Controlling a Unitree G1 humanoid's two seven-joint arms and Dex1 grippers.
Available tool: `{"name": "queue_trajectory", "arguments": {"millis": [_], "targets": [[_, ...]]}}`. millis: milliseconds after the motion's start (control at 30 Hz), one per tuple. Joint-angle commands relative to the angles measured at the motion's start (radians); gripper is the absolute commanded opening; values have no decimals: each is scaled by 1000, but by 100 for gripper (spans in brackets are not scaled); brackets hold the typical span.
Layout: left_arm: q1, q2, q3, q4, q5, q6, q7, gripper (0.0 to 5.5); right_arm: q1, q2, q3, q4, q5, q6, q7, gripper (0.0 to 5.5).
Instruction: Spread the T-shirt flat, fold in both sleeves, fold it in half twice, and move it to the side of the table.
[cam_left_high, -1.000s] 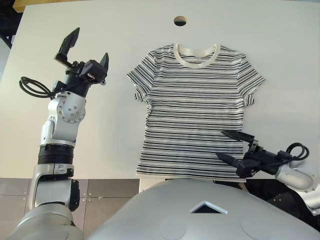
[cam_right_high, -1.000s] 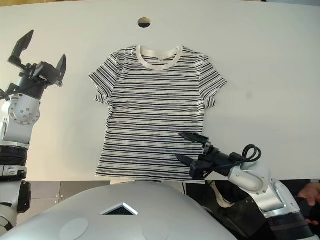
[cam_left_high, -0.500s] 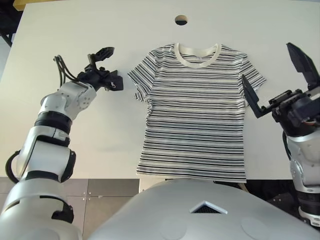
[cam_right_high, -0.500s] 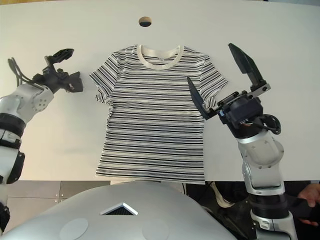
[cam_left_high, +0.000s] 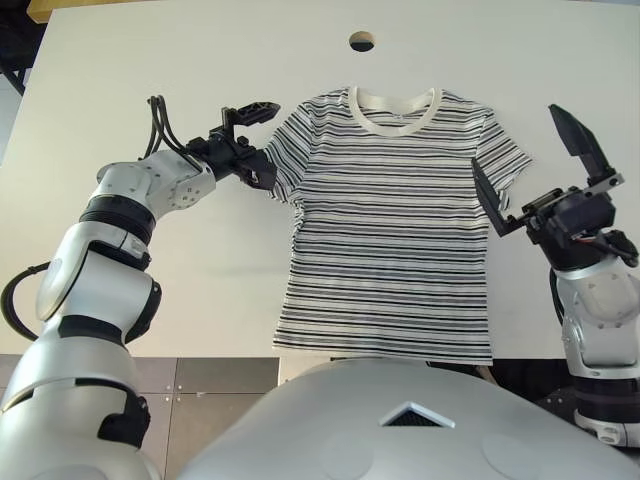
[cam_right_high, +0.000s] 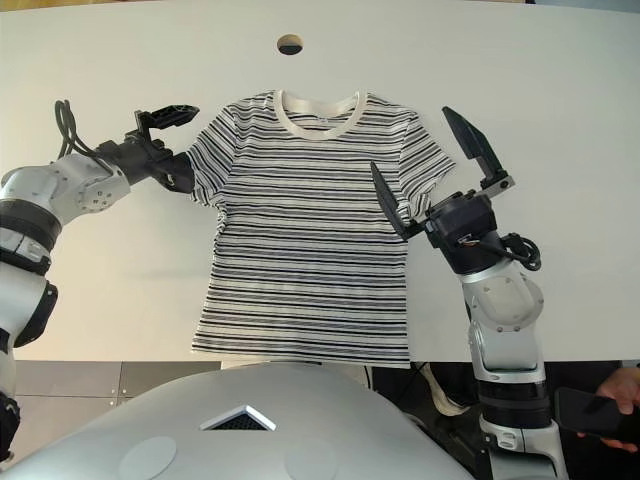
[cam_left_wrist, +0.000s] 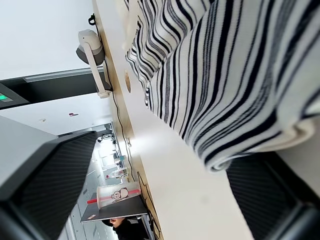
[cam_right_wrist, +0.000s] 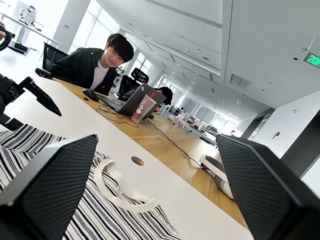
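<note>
The striped T-shirt (cam_left_high: 390, 210) lies spread flat on the white table (cam_left_high: 200, 250), collar toward the far edge, both sleeves out. My left gripper (cam_left_high: 262, 142) is open at the edge of the left sleeve (cam_left_high: 280, 150). In the left wrist view the sleeve hem (cam_left_wrist: 235, 130) lies between the jaws, one finger (cam_left_wrist: 260, 192) low by the hem. My right gripper (cam_left_high: 530, 165) is wide open and held above the table beside the right sleeve (cam_left_high: 505, 160), with nothing in it.
A round cable hole (cam_left_high: 361, 41) sits in the table beyond the collar. Bare tabletop extends left and right of the shirt. The table's near edge (cam_left_high: 220, 355) runs just below the shirt's hem. A laptop (cam_right_wrist: 137, 102) stands on a desk farther back.
My left gripper swung right across the table to the left sleeve's edge. My right arm rose from the near hem to beside the right sleeve, then shifted slightly inward and down.
</note>
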Motion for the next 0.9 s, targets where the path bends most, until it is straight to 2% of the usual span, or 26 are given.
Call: {"name": "queue_trajectory", "arguments": {"millis": [33,733,900], "targets": [[24,-15,-29,24,12,34,-42,363,-13,14,-5,14,-15,-2,13,438],[50,-29,-54,52,-31,65,-49,15,-11,38,-22,7,-3,3,33,438],[73,-33,11,38,-107,88,-2,12,-11,46,-30,10,1,4,32,438]]}}
